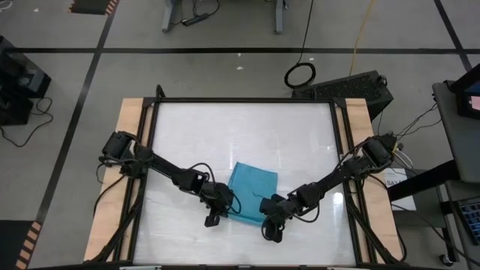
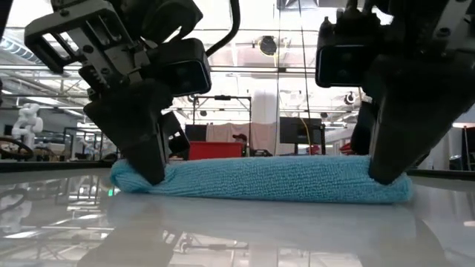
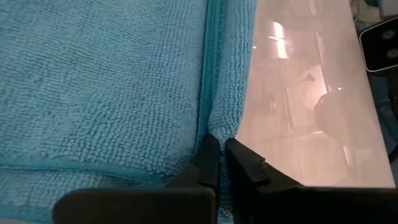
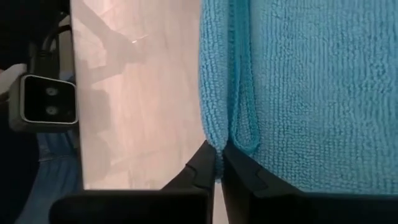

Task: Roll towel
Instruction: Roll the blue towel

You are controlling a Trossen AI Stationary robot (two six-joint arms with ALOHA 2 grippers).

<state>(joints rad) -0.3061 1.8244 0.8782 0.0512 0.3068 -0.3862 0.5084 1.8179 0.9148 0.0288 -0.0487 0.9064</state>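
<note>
The teal-blue towel (image 1: 252, 189) lies flat on the white tabletop (image 1: 225, 135), near its front middle. In the low view its near edge (image 2: 260, 179) shows as a thick rounded band resting on the table. My left gripper (image 1: 214, 217) is shut on the towel close to its near left corner and also shows in the low view (image 2: 152, 174). My right gripper (image 1: 270, 228) is shut on the towel close to its near right corner and also shows in the low view (image 2: 390, 174). Both grippers point down at the table. My left gripper (image 3: 222, 160) pinches the towel's folded near edge close to the near left corner between its two fingers, coming from above. The cloth puckers into a fold at the fingertips. The corner stays on the table. My right gripper (image 4: 219, 158) pinches the towel's folded near edge close to the near right corner between its two fingers, coming from above. The edge is gathered into a small fold at the fingertips. The corner stays on the table.
Bare white tabletop lies beyond the towel toward the far edge (image 1: 240, 120) and on both sides. A black frame (image 1: 150, 150) and wooden side strips (image 1: 131, 127) border the table. The two arms reach in from the left and right edges.
</note>
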